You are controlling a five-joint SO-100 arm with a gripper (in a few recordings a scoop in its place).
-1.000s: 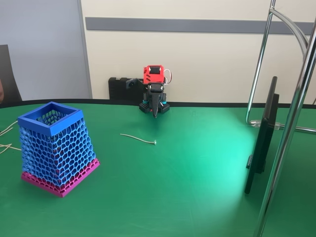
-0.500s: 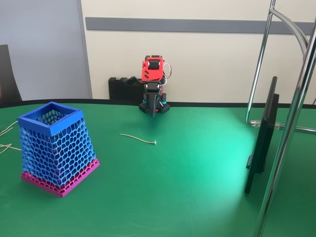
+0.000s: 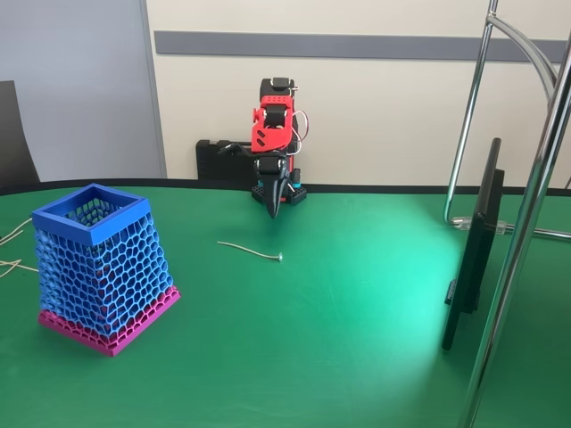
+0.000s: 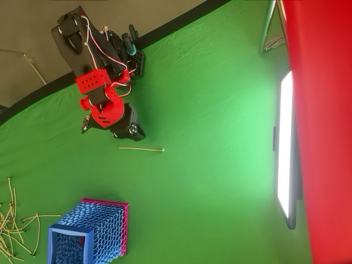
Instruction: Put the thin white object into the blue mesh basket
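A: Basket status?

B: Blue mesh basket (image 3: 100, 265) upright on the green bench (image 3: 339, 339), left side of the fixed view, solid rim on top, magenta band at the base. Through the opening I see only mesh walls; can't see the floor of it, so can't confirm contents. Overhead view (image 4: 91, 234) doesn't help: it's seen at a slant, interior dark.

A: Thin white object?

B: On the bench, outside the basket. Thin white object (image 3: 251, 251) lies flat between arm and basket, well apart from the basket, knob end pointing right in the fixed view. Overhead view (image 4: 141, 148) puts it just beside the arm's head, not touching.

A: Pincer?

B: Pincer (image 3: 277, 203) hangs tip-down near the arm's base, above the bench, holding nothing. Fingers look pressed together.

A: Other stuff?

B: Loose cream strands (image 4: 16, 223) piled left of the basket in the overhead view. Monitor (image 3: 473, 250) edge-on at right.
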